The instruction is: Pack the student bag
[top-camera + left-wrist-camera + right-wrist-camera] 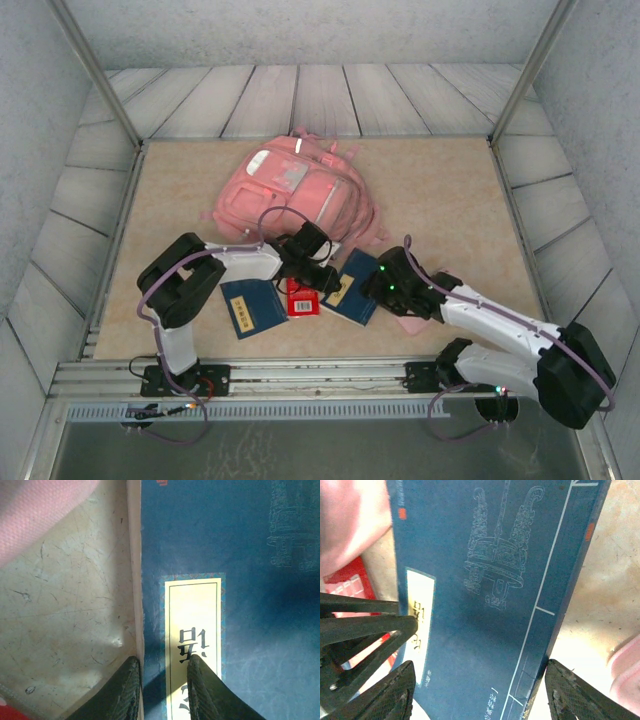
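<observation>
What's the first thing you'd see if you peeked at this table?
The big pink student bag lies in the middle of the table, toward the back. Just in front of it, both robot arms reach for one dark blue book, with the left fingers and right fingers at its edges.

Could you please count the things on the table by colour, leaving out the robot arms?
Pink: 2, student bag and flat case
Blue: 2, left book and right book
Red: 1, small flat item
Total: 5
</observation>
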Controlling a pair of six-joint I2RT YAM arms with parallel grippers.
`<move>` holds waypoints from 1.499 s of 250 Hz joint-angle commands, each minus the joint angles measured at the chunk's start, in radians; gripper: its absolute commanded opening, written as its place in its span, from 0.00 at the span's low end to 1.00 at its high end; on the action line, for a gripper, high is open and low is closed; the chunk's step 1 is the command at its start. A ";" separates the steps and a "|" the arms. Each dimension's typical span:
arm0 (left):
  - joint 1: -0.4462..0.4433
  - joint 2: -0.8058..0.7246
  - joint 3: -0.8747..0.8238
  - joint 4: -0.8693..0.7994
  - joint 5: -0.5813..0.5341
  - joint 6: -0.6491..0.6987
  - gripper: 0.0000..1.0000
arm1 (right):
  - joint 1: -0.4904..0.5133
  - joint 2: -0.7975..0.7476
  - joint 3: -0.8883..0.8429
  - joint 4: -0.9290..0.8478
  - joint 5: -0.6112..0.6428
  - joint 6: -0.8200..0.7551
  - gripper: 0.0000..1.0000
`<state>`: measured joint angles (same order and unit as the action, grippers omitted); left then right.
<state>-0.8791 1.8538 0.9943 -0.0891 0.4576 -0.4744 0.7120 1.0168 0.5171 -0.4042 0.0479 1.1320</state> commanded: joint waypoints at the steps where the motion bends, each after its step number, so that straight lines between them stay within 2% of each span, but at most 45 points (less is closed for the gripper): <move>1: -0.023 0.053 -0.002 0.009 0.036 -0.009 0.29 | 0.007 -0.052 0.014 0.174 -0.021 -0.011 0.67; 55: -0.022 0.063 0.005 0.021 0.049 -0.014 0.29 | 0.007 -0.089 -0.035 0.235 -0.013 -0.002 0.66; 98: -0.021 0.062 0.005 0.026 0.052 -0.018 0.29 | 0.007 -0.093 -0.054 0.249 0.006 0.018 0.58; 126: -0.022 0.065 0.001 0.034 0.055 -0.025 0.29 | 0.007 -0.120 -0.071 0.259 0.028 0.041 0.50; 177: -0.022 0.071 -0.001 0.051 0.065 -0.034 0.29 | 0.007 -0.197 -0.121 0.297 0.045 0.067 0.45; 229: -0.022 0.068 0.003 0.057 0.066 -0.037 0.31 | 0.007 -0.145 -0.114 0.237 0.058 0.074 0.36; 244: -0.022 0.065 0.002 0.059 0.066 -0.037 0.32 | 0.006 -0.119 -0.101 0.214 0.060 0.035 0.32; 281: -0.021 0.052 -0.001 0.060 0.064 -0.034 0.35 | 0.006 -0.086 -0.032 0.088 0.099 -0.060 0.15; 313: -0.022 0.032 0.004 0.065 0.079 -0.028 0.41 | 0.005 -0.107 0.053 -0.024 0.146 -0.184 0.06; 343: -0.021 -0.023 0.020 0.052 0.103 0.002 0.49 | -0.004 -0.108 0.190 -0.169 0.206 -0.399 0.05; 362: -0.014 -0.069 0.051 0.004 0.117 0.033 0.53 | -0.035 -0.093 0.299 -0.252 0.169 -0.555 0.06; 375: 0.000 -0.108 0.070 -0.034 0.133 0.045 0.55 | -0.055 -0.076 0.374 -0.318 0.166 -0.612 0.02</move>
<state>-0.8921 1.8435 1.0050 -0.0410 0.5503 -0.4786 0.6933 0.9321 0.7334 -0.5594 0.1913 0.7834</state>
